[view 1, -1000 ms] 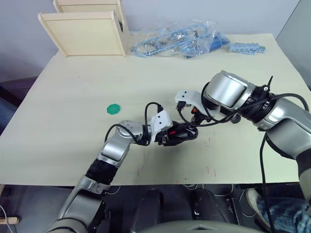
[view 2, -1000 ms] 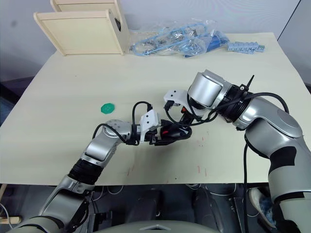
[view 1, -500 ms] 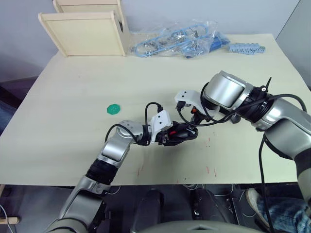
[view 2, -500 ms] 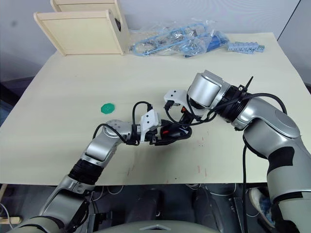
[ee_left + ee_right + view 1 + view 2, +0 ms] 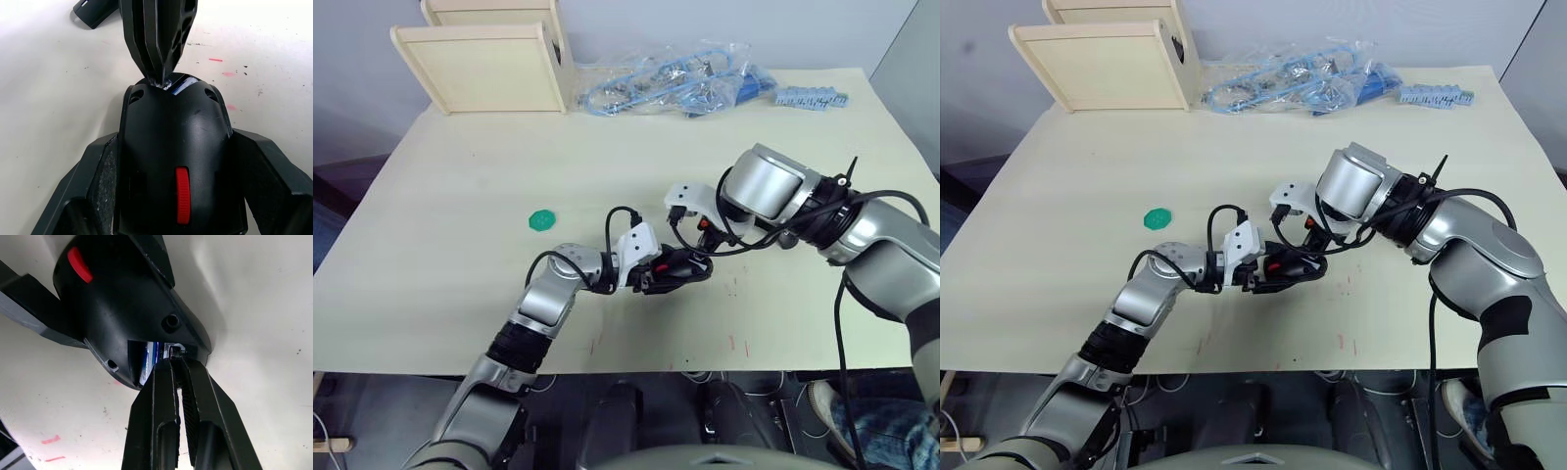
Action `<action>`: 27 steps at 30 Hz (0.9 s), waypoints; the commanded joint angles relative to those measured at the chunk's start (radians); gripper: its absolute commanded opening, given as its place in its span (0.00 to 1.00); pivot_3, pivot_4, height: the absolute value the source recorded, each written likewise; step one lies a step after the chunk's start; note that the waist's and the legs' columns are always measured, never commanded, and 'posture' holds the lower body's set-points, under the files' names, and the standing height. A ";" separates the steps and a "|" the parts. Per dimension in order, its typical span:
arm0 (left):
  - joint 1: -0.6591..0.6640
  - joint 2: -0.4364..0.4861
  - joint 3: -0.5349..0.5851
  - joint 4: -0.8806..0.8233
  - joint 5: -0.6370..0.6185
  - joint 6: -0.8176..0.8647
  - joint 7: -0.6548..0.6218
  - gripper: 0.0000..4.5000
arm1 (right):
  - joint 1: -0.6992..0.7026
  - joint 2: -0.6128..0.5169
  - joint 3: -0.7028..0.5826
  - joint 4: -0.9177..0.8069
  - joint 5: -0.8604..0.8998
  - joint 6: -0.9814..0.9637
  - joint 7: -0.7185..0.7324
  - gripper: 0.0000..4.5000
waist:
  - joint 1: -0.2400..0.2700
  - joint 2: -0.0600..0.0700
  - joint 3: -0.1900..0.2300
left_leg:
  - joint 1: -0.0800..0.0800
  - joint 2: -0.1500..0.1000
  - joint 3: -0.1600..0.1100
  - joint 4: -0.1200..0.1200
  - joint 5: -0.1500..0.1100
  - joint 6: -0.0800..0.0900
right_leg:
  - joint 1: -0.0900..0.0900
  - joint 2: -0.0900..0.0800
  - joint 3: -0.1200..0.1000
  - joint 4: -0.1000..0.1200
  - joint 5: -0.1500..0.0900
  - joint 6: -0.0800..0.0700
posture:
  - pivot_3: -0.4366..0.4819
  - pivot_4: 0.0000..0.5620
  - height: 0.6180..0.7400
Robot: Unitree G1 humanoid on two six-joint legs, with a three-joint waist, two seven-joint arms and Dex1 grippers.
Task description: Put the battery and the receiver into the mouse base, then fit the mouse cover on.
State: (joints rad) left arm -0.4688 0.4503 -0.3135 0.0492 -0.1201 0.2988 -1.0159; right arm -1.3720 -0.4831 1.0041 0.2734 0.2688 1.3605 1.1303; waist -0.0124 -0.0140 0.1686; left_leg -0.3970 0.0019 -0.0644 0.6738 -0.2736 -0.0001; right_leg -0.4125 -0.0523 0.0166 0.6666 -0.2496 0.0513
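A green disc (image 5: 541, 218) lies well left on the table (image 5: 460, 196). Near the front edge, the left gripper (image 5: 168, 196) clamps the mouse base (image 5: 176, 147) by its sides. The right gripper (image 5: 177, 363), fingers pinched together, pokes into the base's rear recess, where the blue battery (image 5: 152, 352) sits.

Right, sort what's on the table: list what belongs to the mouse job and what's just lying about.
Part of the job:
mouse base, held in the left gripper
battery, blue, inside the base
right gripper, fingers closed at the base's opening

Lying about:
green disc
wooden boxes
bags of blue parts
black piece
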 commanded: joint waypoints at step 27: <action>0.019 -0.023 -0.015 -0.005 0.022 0.006 0.048 0.65 | -0.025 0.059 0.049 0.051 -0.086 -0.018 0.076 0.00 | -0.001 0.003 -0.002 | 0.001 0.000 0.000 0.000 0.000 0.000 | 0.000 0.000 0.000 0.000 0.000 0.000 | 0.48 0.27 1.00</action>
State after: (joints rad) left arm -0.4628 0.4433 -0.3135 0.0493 -0.1197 0.2990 -0.9993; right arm -1.3945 -0.4333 1.0417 0.3334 0.1800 1.3461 1.2011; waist -0.0138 -0.0115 0.1668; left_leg -0.3963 0.0018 -0.0645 0.6737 -0.2736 -0.0001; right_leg -0.4121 -0.0524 0.0166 0.6667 -0.2496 0.0513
